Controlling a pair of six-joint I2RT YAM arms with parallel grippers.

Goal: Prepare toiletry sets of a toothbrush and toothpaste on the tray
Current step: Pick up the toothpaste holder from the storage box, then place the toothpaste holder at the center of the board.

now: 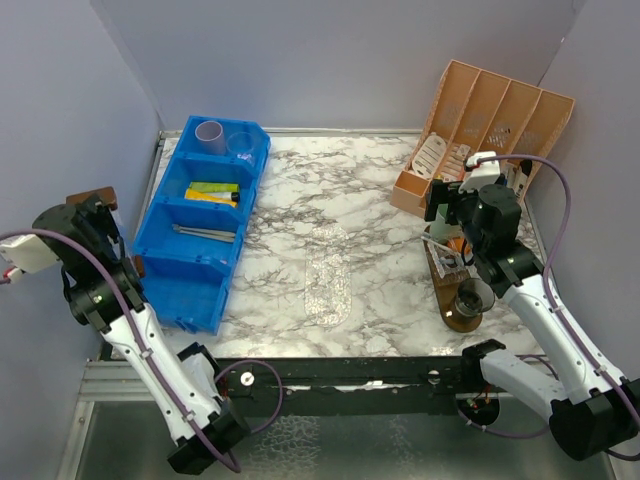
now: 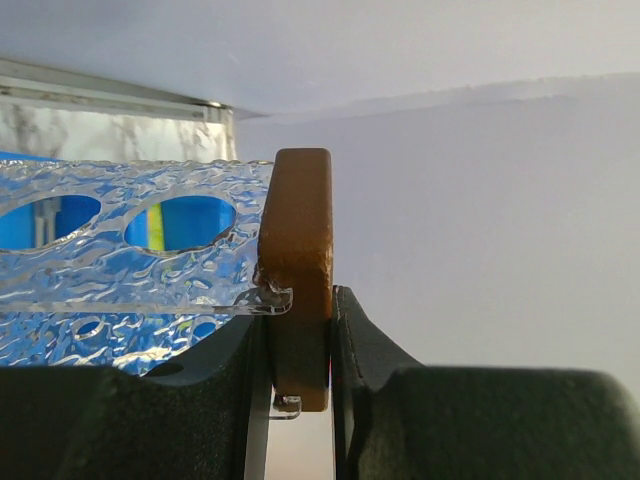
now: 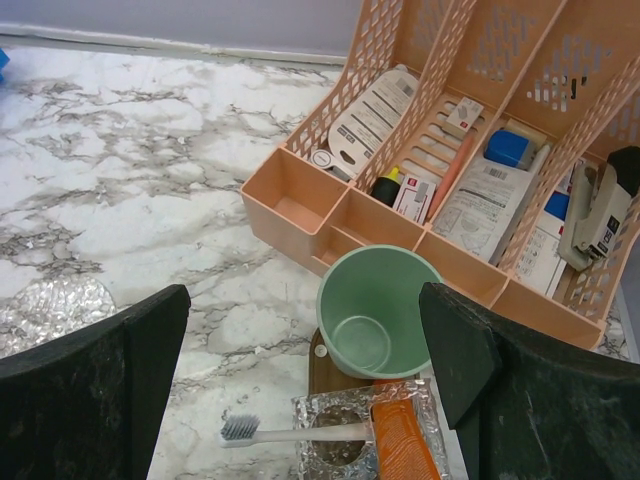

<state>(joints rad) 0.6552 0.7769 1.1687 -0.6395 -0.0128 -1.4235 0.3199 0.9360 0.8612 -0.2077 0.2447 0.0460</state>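
A brown wooden tray (image 1: 462,320) lies at the right of the table with a smoky dark cup (image 1: 472,297) on its near end. In the right wrist view a mint green cup (image 3: 375,315) stands empty and upright on the tray (image 3: 322,365). Beside it a grey-bristled toothbrush (image 3: 300,432) and an orange tube (image 3: 405,445) lie across a clear textured holder (image 3: 335,445). My right gripper (image 3: 305,300) hangs open above the mint cup, holding nothing. My left gripper (image 2: 300,300) is shut on the brown wooden end (image 2: 300,260) of a clear textured rack (image 2: 120,260), at the far left (image 1: 95,205).
A blue bin (image 1: 200,220) at the left holds a lilac cup (image 1: 210,135), a clear cup (image 1: 240,143), tubes (image 1: 213,192) and toothbrushes (image 1: 205,232). A clear textured strip (image 1: 328,272) lies mid-table. A peach organiser (image 1: 480,120) stands at the back right, close behind the tray.
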